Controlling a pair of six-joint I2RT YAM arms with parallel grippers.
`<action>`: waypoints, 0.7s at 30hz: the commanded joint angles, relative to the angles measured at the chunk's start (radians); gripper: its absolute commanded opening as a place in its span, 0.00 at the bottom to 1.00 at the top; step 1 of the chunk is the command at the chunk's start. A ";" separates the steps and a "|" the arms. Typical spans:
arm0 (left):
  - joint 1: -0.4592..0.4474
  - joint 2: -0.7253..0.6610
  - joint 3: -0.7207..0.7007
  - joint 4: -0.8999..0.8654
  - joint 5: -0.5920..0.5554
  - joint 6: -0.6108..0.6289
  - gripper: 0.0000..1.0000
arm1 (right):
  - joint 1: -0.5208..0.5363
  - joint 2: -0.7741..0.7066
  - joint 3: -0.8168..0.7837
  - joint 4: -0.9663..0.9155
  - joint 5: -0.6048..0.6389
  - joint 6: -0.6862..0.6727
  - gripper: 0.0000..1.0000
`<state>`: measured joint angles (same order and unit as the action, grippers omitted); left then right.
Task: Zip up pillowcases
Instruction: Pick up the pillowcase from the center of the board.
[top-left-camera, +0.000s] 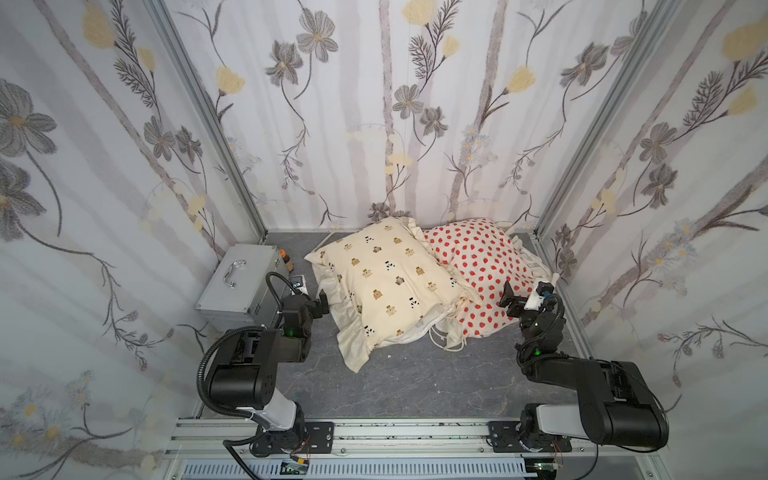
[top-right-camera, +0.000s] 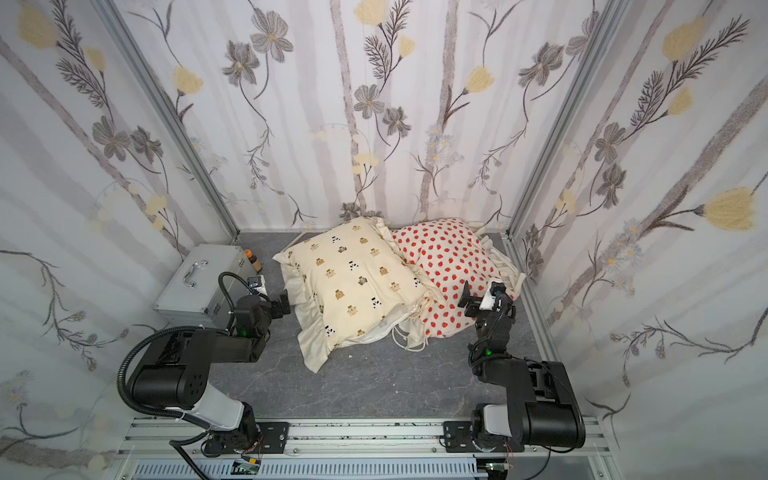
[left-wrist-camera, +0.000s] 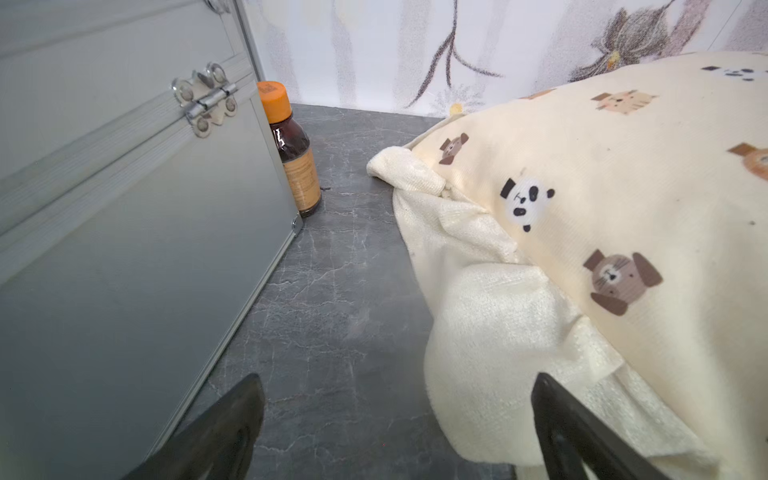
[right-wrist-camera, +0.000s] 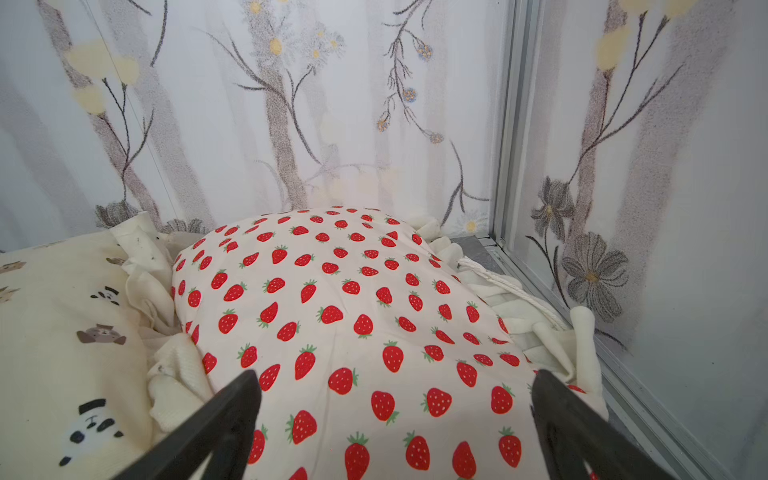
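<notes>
Currently, both pillowcases lie side by side on the grey table (top-left-camera: 399, 386) near the back wall. The cream pillowcase (top-left-camera: 390, 282) is on the left, touching the strawberry pillowcase (top-left-camera: 482, 266) along one edge. The left gripper (left-wrist-camera: 397, 377) is held with its jaws spread wide and nothing between them. It is positioned low, just beside the side ruffle of the cream pillowcase, between that ruffle and the silver metal case (top-left-camera: 239, 282). Contact with the ruffle cannot be confirmed. The right gripper (right-wrist-camera: 395, 374) is likewise spread wide and empty. It is positioned over the near right part of the strawberry pillowcase, with printed fabric directly between the fingers in the right wrist view. An orange-capped bottle (left-wrist-camera: 293, 149) stands beside the metal case. White cords (top-left-camera: 444, 336) are seen at the near edge where the pillowcases meet.
</notes>
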<state>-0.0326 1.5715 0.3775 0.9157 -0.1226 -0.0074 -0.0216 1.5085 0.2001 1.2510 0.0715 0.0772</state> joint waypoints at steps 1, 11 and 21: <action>0.002 0.001 0.005 0.016 0.006 0.003 1.00 | 0.000 0.001 0.001 0.043 -0.015 -0.012 1.00; 0.002 0.001 0.006 0.016 0.006 0.003 1.00 | 0.001 0.001 0.001 0.044 -0.013 -0.014 1.00; 0.002 0.000 0.006 0.016 0.006 0.003 1.00 | 0.000 0.002 0.002 0.041 -0.015 -0.013 1.00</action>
<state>-0.0319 1.5715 0.3775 0.9157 -0.1196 -0.0071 -0.0208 1.5085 0.1993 1.2514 0.0719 0.0772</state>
